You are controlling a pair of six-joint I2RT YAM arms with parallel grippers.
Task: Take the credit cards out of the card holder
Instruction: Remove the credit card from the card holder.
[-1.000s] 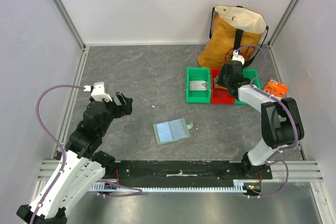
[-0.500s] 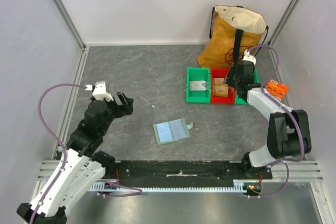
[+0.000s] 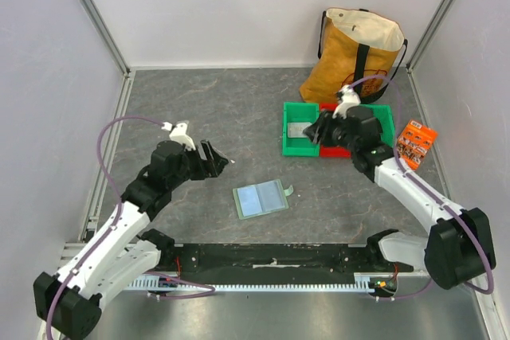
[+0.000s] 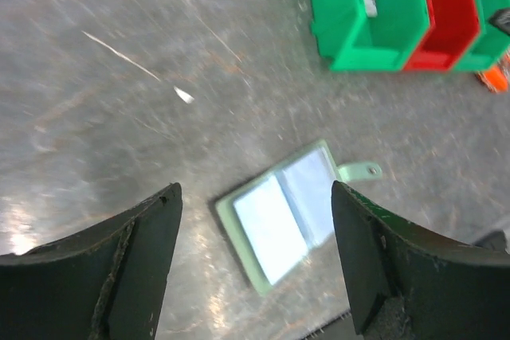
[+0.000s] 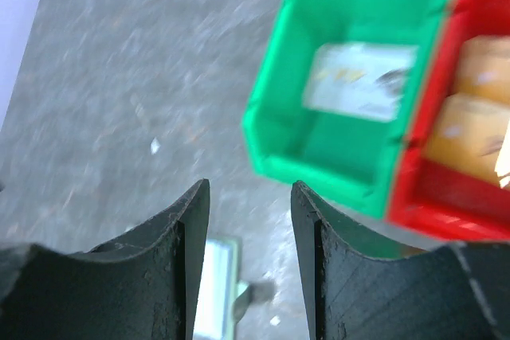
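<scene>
Card holder [image 3: 260, 197] lies open and flat on the worktop [image 3: 199, 101], pocket panels up, tab toward the bins, between the two arms.

Handling (judged): light, thin, limp at the fold, likely to skid on the smooth surface. Pin one panel; pinch a card by an exposed edge.

Credit cards in the pockets: cannot tell.

Left fingers [image 4: 135, 268] spread wide, empty, above bare worktop to the holder's back left. Right fingers [image 5: 151, 260] parted, empty, near the green bin [image 5: 275, 149].

Green bin holds a pale flat piece [image 5: 358, 81]. Red bin [image 5: 430, 197] holds two tan flat pieces [image 5: 470, 129].
</scene>
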